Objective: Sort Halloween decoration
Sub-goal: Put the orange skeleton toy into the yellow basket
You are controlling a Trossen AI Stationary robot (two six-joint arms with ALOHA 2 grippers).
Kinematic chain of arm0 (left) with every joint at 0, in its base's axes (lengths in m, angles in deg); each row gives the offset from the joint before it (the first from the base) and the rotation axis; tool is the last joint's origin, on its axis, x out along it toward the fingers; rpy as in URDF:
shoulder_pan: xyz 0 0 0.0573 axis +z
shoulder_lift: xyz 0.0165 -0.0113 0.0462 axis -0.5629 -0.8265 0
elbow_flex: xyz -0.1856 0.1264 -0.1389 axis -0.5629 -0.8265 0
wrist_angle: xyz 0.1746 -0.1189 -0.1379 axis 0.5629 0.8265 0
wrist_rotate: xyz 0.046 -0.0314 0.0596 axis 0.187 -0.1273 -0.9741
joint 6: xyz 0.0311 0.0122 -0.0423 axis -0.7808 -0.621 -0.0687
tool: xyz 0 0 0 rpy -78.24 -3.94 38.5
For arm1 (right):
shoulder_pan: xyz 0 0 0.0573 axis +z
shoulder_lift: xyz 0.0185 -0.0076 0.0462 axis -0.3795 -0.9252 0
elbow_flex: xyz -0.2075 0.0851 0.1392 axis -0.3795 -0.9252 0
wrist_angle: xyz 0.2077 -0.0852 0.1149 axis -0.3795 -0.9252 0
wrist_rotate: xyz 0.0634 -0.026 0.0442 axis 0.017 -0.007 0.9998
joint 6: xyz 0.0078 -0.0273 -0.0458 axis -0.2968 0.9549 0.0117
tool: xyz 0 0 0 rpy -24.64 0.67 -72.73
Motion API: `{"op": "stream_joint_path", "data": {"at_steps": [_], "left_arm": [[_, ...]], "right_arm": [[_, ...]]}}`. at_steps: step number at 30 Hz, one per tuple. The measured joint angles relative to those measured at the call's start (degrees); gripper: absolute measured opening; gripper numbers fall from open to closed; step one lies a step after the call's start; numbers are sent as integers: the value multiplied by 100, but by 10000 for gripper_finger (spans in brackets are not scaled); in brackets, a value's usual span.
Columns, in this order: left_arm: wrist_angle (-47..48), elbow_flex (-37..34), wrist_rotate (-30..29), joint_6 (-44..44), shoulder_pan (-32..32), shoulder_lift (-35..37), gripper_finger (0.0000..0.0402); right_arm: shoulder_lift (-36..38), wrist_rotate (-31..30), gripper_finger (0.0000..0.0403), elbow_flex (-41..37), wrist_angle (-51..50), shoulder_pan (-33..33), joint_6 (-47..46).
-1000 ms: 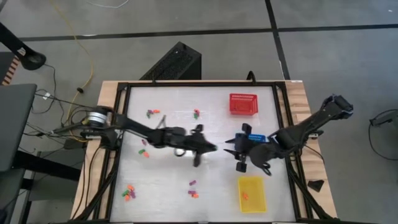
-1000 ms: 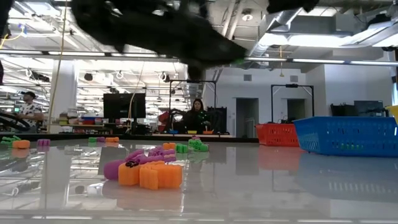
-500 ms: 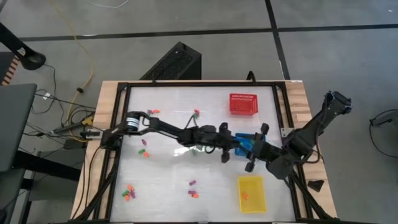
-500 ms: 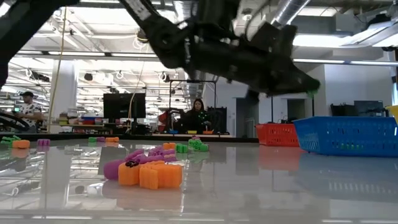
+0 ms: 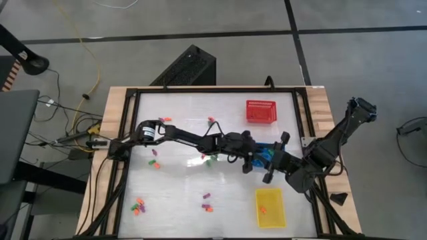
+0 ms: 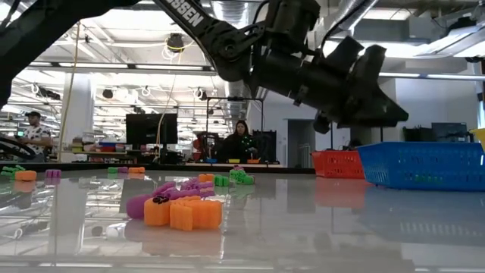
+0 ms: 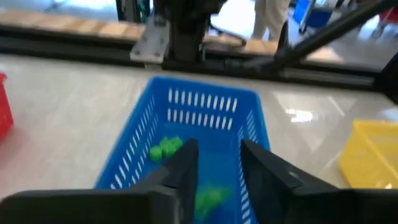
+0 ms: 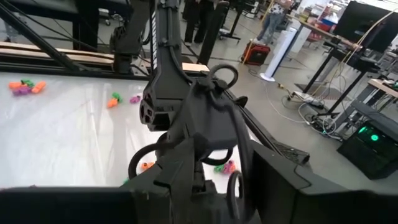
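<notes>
Over the white table [image 5: 180, 180], the left hand [image 7: 214, 163] hangs open above the blue basket [image 7: 186, 134] holding green trinkets [image 7: 166, 148].

1. A white glossy worktop [image 5: 180, 190] with a black frame and pale wooden edges carries three small mesh baskets.
2. The red plastic mesh basket [image 5: 261, 111] sits near the far edge – well apart from the others.
3. The blue plastic mesh basket [image 7: 205, 124] sits toward the right side, between the red and yellow ones.
4. The yellow plastic mesh basket [image 5: 269, 207] lies near the front edge.
5. A yellow cable [image 5: 85, 53] trails over the grey floor, left of a black ribbed box [image 5: 185, 67] behind the worktop.
6. In the room beyond – a seated person [image 6: 241, 141] and a dark monitor [image 6: 151, 129].
</notes>
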Motion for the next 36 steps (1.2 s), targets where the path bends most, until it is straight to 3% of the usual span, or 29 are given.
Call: {"op": "stream_joint_path", "data": {"at_steps": [4, 12, 15, 19, 25, 30, 36], "left_arm": [[679, 136, 4, -312, 0, 73, 152], [3604, 639, -397, -1286, 0, 1013, 164], [4746, 670, -849, -1430, -17, 1458, 164], [6681, 672, -1877, -1359, -78, 2015, 164], [9350, 342, -2745, -486, -119, 2879, 165], [9521, -868, -2948, 614, -314, 4229, 165], [9107, -2562, -2520, 2067, -894, 5874, 165]], "right_arm": [[0, 1, 171, 0, 1, 1, 1], [0, 1, 171, 0, -63, -2, 52], [0, 2, 171, 0, -40, 1, 88], [-2, 3, 171, 0, 20, 1, 84], [-54, 38, 171, 0, 26, -10, 90], [-50, 270, 171, 0, 9, -36, -14], [-50, 479, 171, 0, 26, -83, -111]]}}
